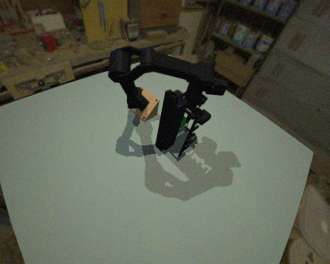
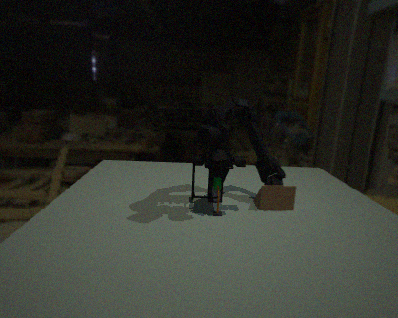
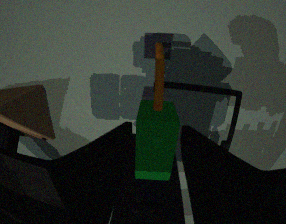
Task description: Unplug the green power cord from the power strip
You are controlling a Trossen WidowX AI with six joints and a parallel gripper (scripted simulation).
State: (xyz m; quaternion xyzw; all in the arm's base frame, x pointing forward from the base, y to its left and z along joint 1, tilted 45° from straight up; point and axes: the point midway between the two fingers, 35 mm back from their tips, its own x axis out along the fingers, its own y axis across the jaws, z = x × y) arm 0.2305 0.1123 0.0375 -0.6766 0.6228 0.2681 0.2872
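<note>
Mid-desk, toward the far edge: my claw (image 3: 155, 163) straddled the green plug (image 3: 156, 141), not yet pinching; plug looked seated in the upright power strip (image 1: 169, 118); pull and release remained.

A cluttered workshop; a littered workbench (image 1: 37, 59) and stocked shelf unit (image 1: 248, 8) stand behind the pale table (image 1: 69, 205).
</note>
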